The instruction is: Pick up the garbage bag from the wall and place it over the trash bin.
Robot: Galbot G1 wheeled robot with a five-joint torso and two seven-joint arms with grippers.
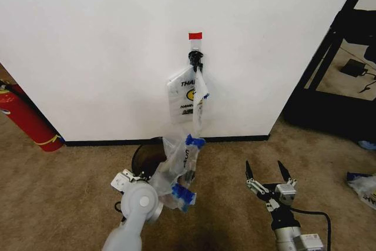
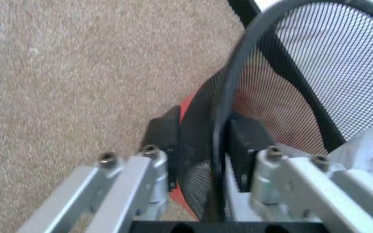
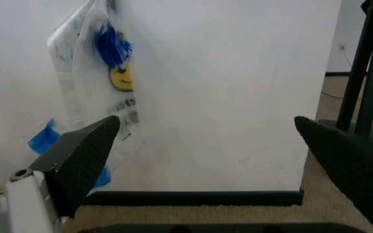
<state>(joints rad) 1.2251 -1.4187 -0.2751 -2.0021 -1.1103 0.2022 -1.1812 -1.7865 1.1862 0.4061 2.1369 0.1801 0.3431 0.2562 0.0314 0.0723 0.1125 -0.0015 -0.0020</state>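
One garbage bag is bunched over the rim of the trash bin, down on the carpet at about 7 o'clock from the hook; a second bag hangs from that hook on the wall, under the red tape strip. The left gripper is at the bin, its jaws straddling the mesh rim with white film at one side; whether they are clenched on it I cannot tell. The right gripper hovers over the carpet at 3 o'clock from the bin, jaws spread wide, nothing between them.

That bag looks featherlight, limp and slippery, and I'd guess it would slide or tear under a hard pull. The blue handles look like the firmest places to take hold of. The bin looks light enough to tip.
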